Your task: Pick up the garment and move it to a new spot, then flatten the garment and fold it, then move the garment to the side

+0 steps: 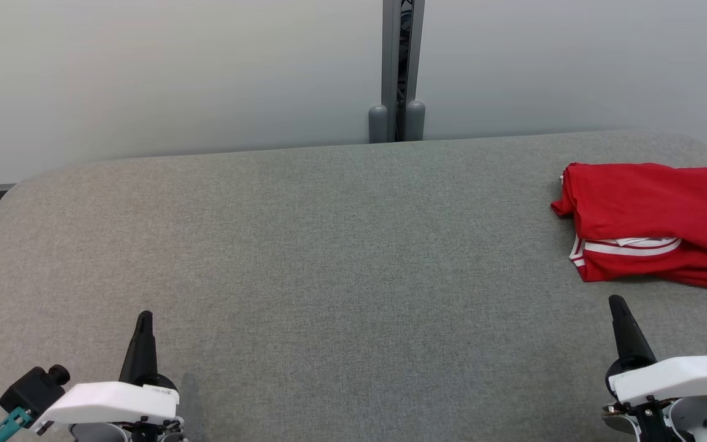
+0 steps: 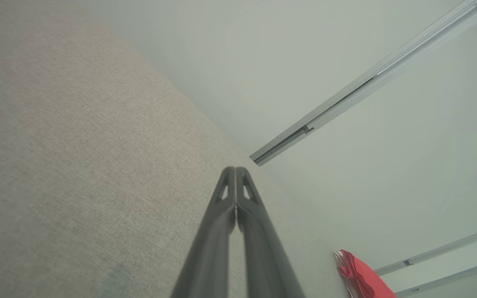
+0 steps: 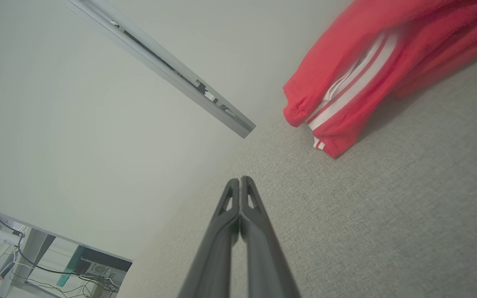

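As garment (image 1: 654,215) lies folded, grey table (image 1: 329,245), post (image 1: 402,67).

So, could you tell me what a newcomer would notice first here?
The red garment with white stripes stands out, roughly folded at the far right of the grey table. Next come the left gripper and right gripper, both shut, low at the near corners and clear of it.

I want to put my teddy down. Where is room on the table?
The grey table is bare from the left pincer across to the right pincer. Only the far right, under the red garment, is crowded.
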